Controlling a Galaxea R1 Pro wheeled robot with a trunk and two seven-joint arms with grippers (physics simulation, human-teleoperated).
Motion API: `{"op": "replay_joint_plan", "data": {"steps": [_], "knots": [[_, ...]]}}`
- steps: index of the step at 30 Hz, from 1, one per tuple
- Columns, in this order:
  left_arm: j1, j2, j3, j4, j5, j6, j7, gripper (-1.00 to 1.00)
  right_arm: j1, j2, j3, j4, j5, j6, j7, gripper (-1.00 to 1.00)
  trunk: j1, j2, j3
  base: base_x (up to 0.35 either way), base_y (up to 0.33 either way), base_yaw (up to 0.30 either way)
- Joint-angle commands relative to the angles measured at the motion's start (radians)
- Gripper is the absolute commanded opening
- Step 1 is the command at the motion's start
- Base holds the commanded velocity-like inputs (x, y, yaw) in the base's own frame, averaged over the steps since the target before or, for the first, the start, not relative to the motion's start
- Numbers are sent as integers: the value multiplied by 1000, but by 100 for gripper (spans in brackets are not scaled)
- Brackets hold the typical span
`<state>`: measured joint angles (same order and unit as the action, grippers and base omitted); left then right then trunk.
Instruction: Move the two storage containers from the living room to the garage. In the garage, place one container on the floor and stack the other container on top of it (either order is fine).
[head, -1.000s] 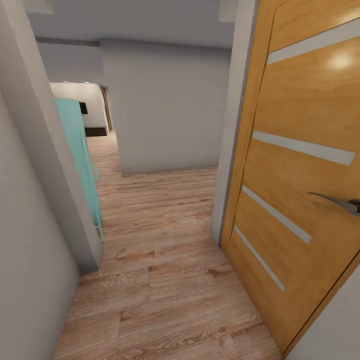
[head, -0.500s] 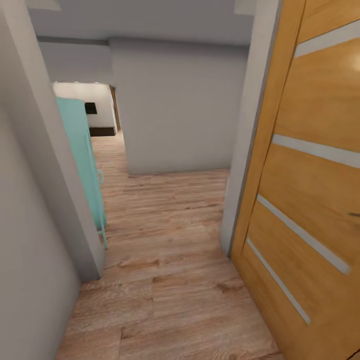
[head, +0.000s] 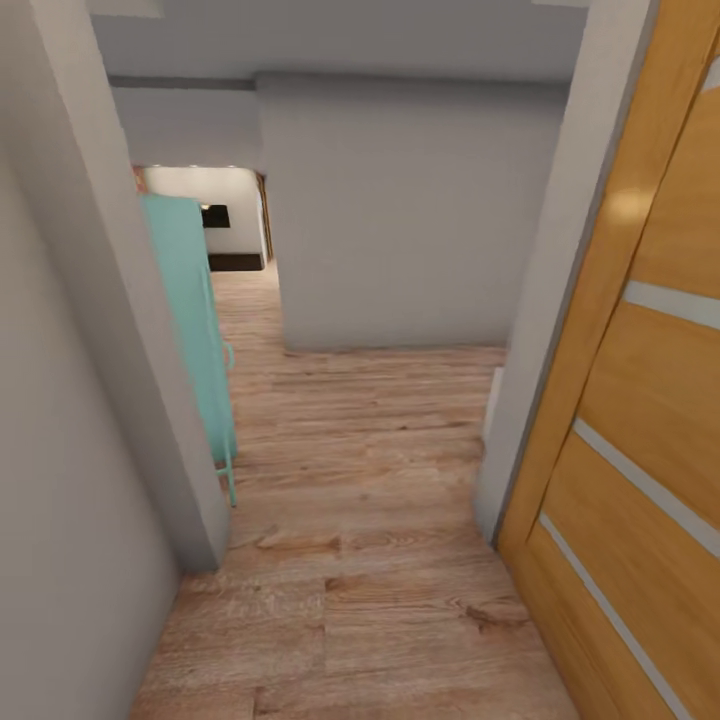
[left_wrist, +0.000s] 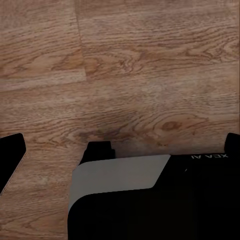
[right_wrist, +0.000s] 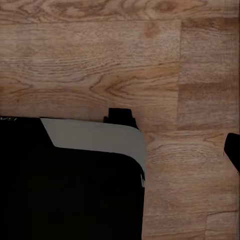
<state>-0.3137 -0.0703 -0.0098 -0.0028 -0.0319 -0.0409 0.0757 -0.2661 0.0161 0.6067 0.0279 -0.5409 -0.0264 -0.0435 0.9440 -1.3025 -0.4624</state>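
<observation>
The two storage containers are out of view. I am in a narrow hallway with a light wood-plank floor (head: 360, 560). In the left wrist view, my left gripper (left_wrist: 120, 150) hangs above the planks, open, its black fingertips (left_wrist: 10, 160) far apart with nothing between them. Below it is the robot's own black and grey base (left_wrist: 125, 200). In the right wrist view, my right gripper (right_wrist: 120, 140) is also open and empty over the planks. One of its fingertips (right_wrist: 232, 150) shows at the picture's edge, beside the black base (right_wrist: 70, 185).
An orange wooden door (head: 650, 400) with pale strips stands shut close on the right, next to a grey wall edge (head: 550, 330). A grey wall corner (head: 120, 350) is close on the left, with a teal cabinet (head: 195, 330) behind it. A grey wall (head: 400, 220) blocks straight ahead; the passage continues far left (head: 235, 225).
The whole head view has shifted: the door, wall and teal cabinet slid rightward and the door handle left the picture, so the camera moved. Nothing was gripped or released.
</observation>
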Motion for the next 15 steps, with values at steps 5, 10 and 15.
{"op": "replay_joint_plan", "data": {"steps": [5, 10, 15], "knots": [[-1, 0, -1, 1, -3, -4, 4, 100, -1, 1, 8, 3, -8, -3, -1, 100, 1, 0, -1, 320, 0, 7], [-1, 0, -1, 1, -3, -4, 4, 100, -1, 1, 8, 3, -8, -3, -1, 100, 1, 0, -1, 320, 0, 1], [-1, 0, -1, 1, -3, -4, 4, 100, -1, 1, 8, 3, -8, -3, -1, 100, 1, 0, -1, 320, 0, 0]]}}
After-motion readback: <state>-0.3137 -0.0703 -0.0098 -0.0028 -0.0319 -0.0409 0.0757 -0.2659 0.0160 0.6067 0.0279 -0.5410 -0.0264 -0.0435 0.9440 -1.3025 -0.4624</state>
